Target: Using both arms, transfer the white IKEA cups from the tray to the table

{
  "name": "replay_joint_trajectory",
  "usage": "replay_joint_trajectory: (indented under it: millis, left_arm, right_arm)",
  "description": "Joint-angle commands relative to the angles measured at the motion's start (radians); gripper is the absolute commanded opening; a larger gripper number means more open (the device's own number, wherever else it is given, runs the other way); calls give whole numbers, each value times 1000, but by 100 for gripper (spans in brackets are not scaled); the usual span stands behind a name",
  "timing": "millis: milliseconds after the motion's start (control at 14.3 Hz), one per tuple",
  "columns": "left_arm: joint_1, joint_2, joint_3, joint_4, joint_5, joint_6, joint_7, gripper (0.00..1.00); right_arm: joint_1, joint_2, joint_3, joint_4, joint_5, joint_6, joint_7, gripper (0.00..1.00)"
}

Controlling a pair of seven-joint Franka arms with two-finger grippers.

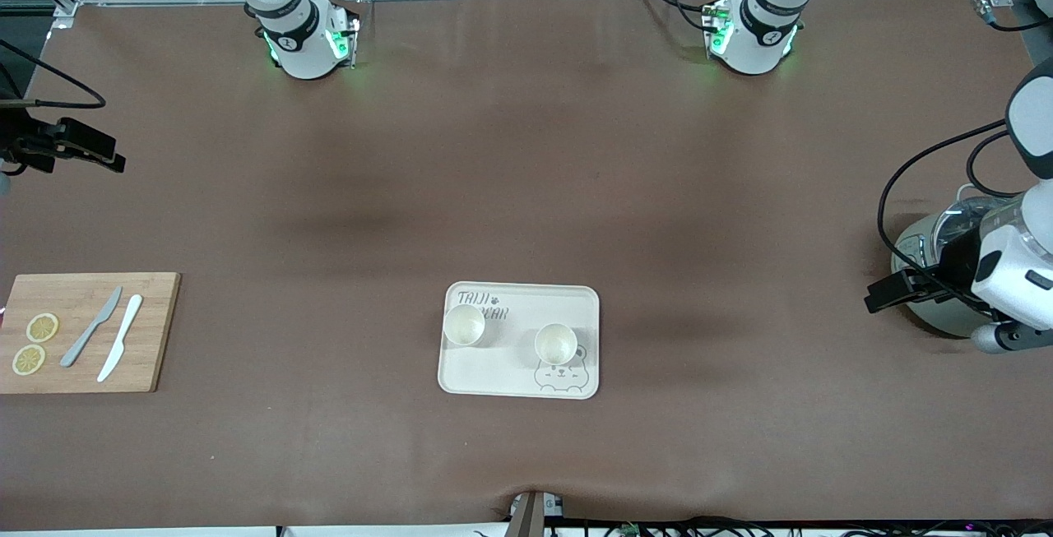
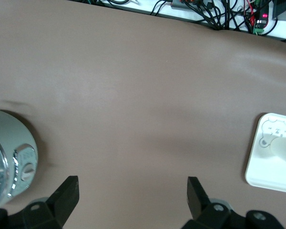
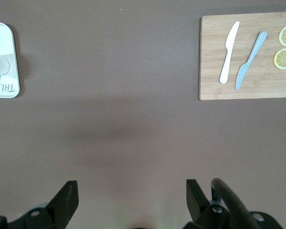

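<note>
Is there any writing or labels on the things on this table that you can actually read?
"TAIJI": top line printed on the cream tray, beside the cup toward the right arm's end.
Second line under it: partly hidden by that cup, not readable.
Markings on the round grey appliance: too small to read.
Nothing readable on the cutting board or knives.

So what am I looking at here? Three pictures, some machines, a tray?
Two robot arms work at a brown table. The wide picture looks down from across it; the other two come from cameras on each wrist. The left gripper hangs open by a round appliance and holds nothing. The right gripper is open and empty too, at the other end. Both white cups, one and the other, stand on a bear-printed tray. A cutting board carries two knives and two lemon slices.
</note>
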Motion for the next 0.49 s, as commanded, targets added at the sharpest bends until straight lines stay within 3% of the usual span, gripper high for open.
replay_joint_trajectory:
  millis: [0,420]
  left_arm:
    - [-86,-11,-7,-4,30,16,-150,100]
    - [-332,98,12,78,32,76,-388,100]
  right_arm:
    - [-13,14,11,27,5,-10,-8,100]
    - [-14,15,11,27,5,-6,-8,100]
